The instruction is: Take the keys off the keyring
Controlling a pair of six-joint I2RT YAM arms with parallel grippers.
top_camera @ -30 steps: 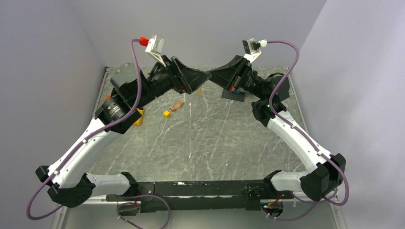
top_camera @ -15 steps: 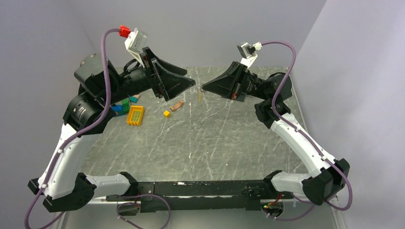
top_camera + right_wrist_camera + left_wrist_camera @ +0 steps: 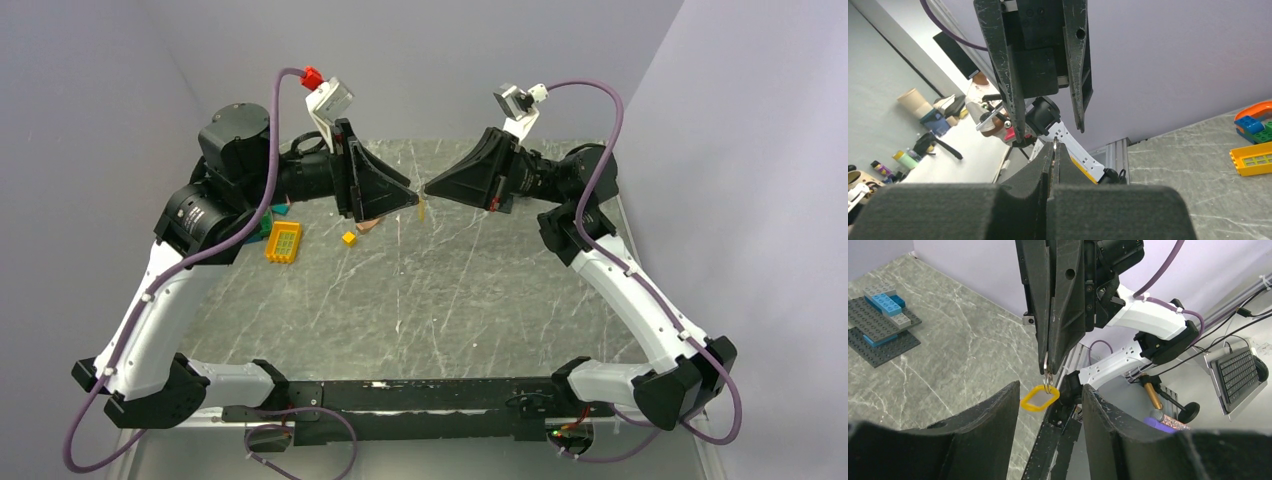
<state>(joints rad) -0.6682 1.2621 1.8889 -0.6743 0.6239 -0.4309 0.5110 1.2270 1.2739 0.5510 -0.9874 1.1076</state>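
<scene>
My right gripper [image 3: 426,189] is shut on the thin grey keyring [image 3: 1047,378] and holds it high above the table. The yellow oblong key tag [image 3: 1024,403] hangs from the ring below the right fingertips [image 3: 1046,365]; it shows faintly in the top view [image 3: 421,210]. My left gripper [image 3: 1050,389] is open, tip to tip with the right one, and the tag sits between its two fingers, nearer the left one, not touching. In the right wrist view a sliver of the ring [image 3: 1054,144] pokes out of the shut right gripper [image 3: 1053,150]. The open left gripper [image 3: 1050,135] faces it.
Toy blocks lie at the back left: an orange-yellow studded brick [image 3: 283,242], a small yellow cube [image 3: 349,238], green and blue blocks [image 3: 262,226]. A dark grey baseplate with blue bricks [image 3: 879,335] lies at the back right. Grey walls stand on three sides.
The left gripper drew away from the right one to the left, then came back open, and now stands with its fingers either side of the hanging tag. The right gripper sank slightly.
</scene>
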